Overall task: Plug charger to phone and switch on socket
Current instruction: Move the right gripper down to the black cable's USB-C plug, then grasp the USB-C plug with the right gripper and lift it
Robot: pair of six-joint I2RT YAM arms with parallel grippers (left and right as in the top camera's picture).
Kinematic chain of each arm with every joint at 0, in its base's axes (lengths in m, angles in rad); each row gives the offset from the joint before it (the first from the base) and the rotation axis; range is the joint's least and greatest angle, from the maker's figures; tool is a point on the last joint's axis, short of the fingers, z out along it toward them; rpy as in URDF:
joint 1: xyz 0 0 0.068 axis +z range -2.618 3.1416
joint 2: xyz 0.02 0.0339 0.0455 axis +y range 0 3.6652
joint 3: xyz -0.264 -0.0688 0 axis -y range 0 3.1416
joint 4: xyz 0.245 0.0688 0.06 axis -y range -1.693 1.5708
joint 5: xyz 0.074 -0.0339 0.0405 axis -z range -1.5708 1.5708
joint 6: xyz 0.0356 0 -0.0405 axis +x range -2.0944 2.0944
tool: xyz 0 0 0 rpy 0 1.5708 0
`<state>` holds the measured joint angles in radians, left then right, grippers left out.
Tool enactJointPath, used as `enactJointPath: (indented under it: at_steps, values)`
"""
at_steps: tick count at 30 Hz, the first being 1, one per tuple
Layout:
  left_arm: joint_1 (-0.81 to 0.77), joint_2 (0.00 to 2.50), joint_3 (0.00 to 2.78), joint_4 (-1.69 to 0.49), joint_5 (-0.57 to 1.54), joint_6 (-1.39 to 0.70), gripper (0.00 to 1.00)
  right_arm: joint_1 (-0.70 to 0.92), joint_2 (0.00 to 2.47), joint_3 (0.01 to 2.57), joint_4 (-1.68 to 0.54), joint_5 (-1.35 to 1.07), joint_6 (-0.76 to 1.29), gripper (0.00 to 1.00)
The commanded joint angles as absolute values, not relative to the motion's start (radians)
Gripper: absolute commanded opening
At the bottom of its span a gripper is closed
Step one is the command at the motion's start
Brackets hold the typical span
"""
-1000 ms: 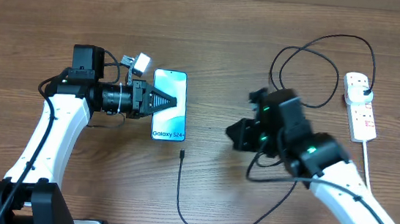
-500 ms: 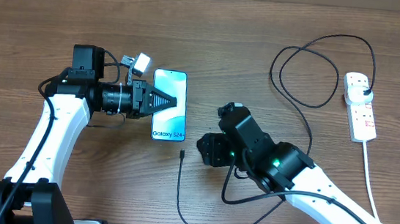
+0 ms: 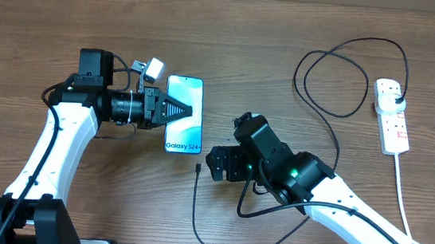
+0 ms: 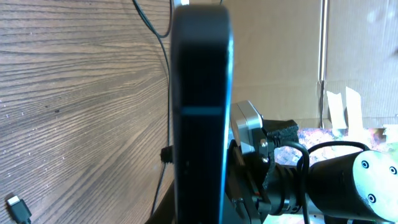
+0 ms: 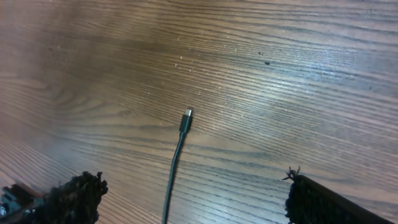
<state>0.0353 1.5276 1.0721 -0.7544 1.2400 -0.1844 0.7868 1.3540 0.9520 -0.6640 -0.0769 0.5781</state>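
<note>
The charger, a long thin black cable (image 3: 195,204), trails limp across the brown wooden desk (image 3: 51,18) from the white power strip (image 3: 394,127) at far right. The slim blue-teal phone (image 3: 185,137) is held up centre-left in the left hand (image 3: 177,112), whose grip is shut on it. The right hand (image 3: 211,163) hangs spread over the small connector tip (image 5: 186,118). The tip is likely light and slippery, best pinched by its rigid body, not the cord.

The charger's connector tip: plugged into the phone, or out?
Out. The connector tip lies on the table, apart from the phone.
</note>
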Motion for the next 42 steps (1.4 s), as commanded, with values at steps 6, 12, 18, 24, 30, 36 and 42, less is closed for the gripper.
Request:
enactJointPath:
  at_steps: [6,12,18,24,30,36,42]
  values:
    - [0.037,1.514,1.069,-0.752,1.291,-0.191,0.04,0.791,1.353,0.957,-0.661,-0.080,0.580,0.72]
    - [0.037,1.515,1.069,-0.751,1.290,-0.191,0.04,0.791,1.353,0.956,-0.664,-0.080,0.580,0.56]
    - [0.037,1.515,1.069,-0.751,1.207,-0.229,0.04,0.791,1.353,0.956,-0.667,-0.080,0.648,0.51]
    - [0.042,1.514,1.069,-0.678,1.135,-0.333,0.04,0.792,1.364,0.956,-0.667,-0.080,0.752,0.48]
    - [0.080,1.515,1.069,-0.532,1.138,-0.463,0.04,0.811,1.443,0.956,-0.651,-0.084,0.797,0.49]
    - [0.145,1.515,1.069,-0.520,1.134,-0.475,0.04,0.900,1.539,0.956,-0.569,-0.089,0.846,0.41]
    - [0.171,1.515,1.069,-0.543,1.134,-0.475,0.04,0.982,1.608,0.956,-0.538,0.030,0.955,0.33]
